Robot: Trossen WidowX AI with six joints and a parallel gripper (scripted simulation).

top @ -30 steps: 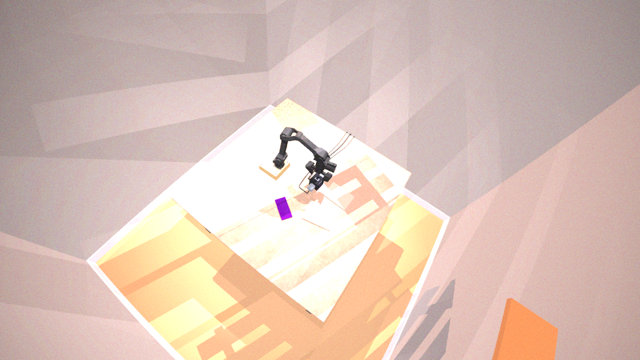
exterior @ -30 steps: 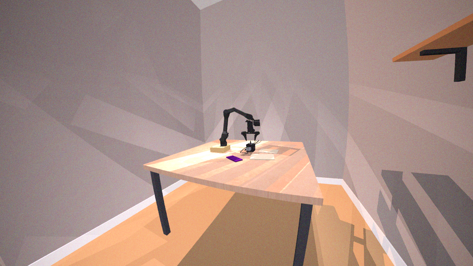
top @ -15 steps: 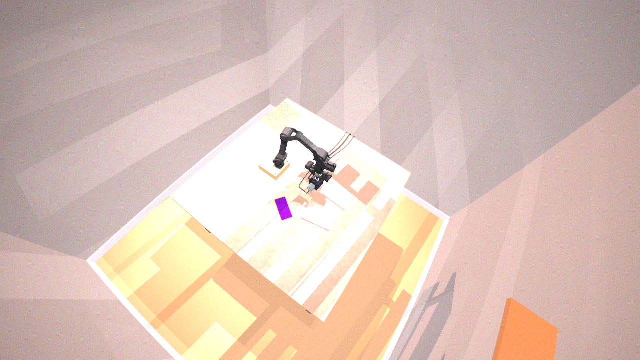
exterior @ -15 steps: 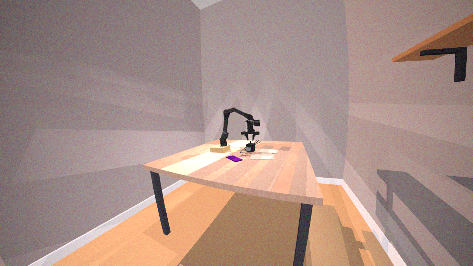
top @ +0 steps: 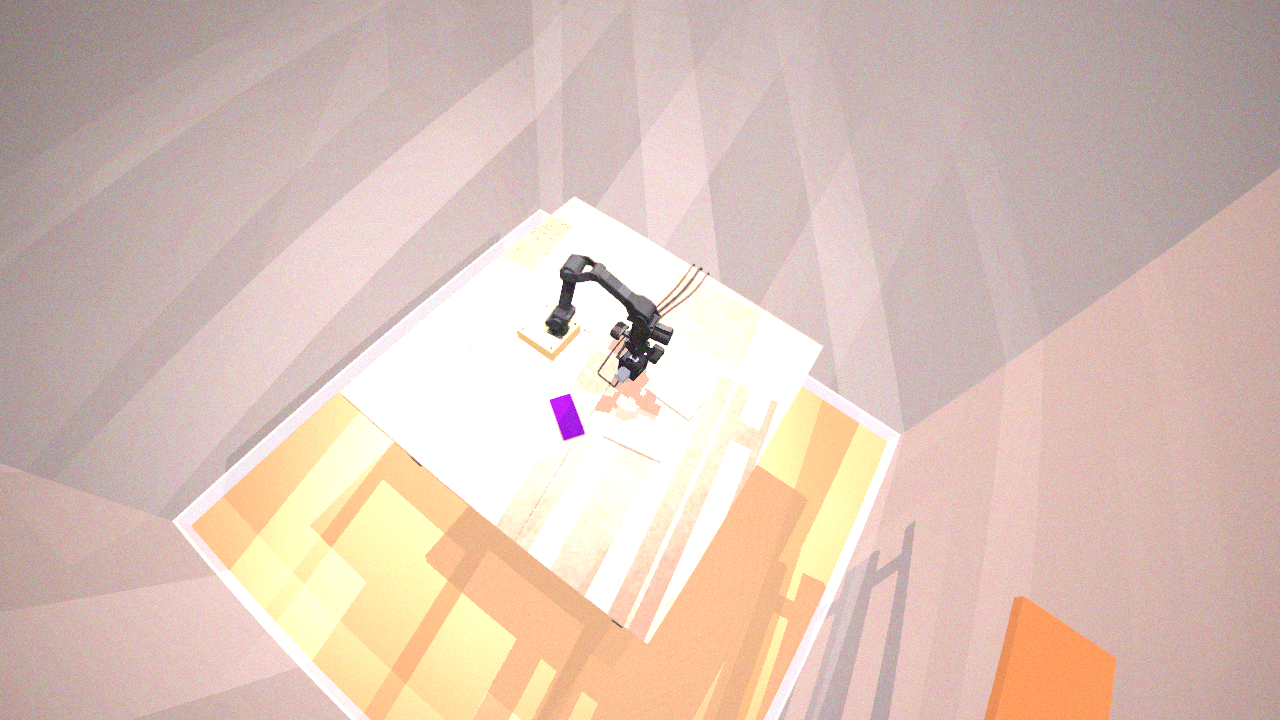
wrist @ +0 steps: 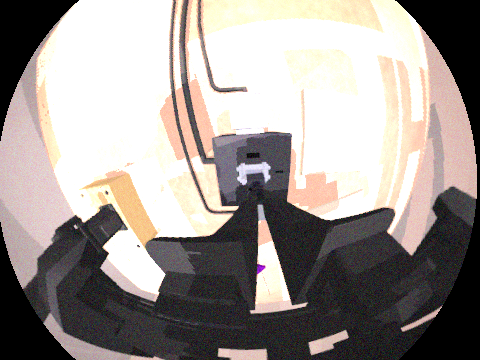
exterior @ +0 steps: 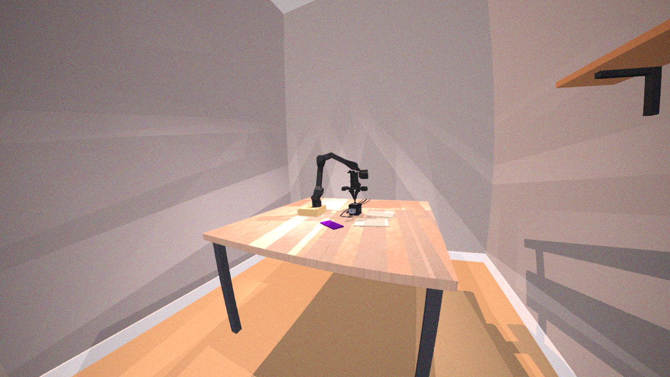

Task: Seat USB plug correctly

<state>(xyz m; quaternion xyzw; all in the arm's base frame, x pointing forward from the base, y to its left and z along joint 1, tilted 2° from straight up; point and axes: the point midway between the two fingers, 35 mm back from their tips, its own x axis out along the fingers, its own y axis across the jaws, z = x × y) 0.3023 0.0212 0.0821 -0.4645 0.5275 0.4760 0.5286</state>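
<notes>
The black power cube (top: 633, 365) (exterior: 358, 209) (wrist: 280, 150) stands on the table below my gripper, with a pale grey-white marking around the socket area on its top. The USB plug (wrist: 255, 189) shows as a small dark block standing up from the cube's top. My gripper (exterior: 355, 201) (wrist: 258, 195) points straight down, its tips close together at the plug just above the cube. It is shut on the plug. The fingers hide part of the plug, and how deep it sits cannot be told. A light grey block (top: 623, 375) (exterior: 352, 211) is on the cube's side.
A purple slab (top: 566, 417) (exterior: 331, 224) lies in front of the cube. Two pale flat sheets (exterior: 380, 214) (exterior: 371, 223) lie to its right. Dark cables (top: 684, 288) (wrist: 186, 100) run behind and beside it. The arm's wooden base (exterior: 311, 211) (wrist: 132, 207) is to the left.
</notes>
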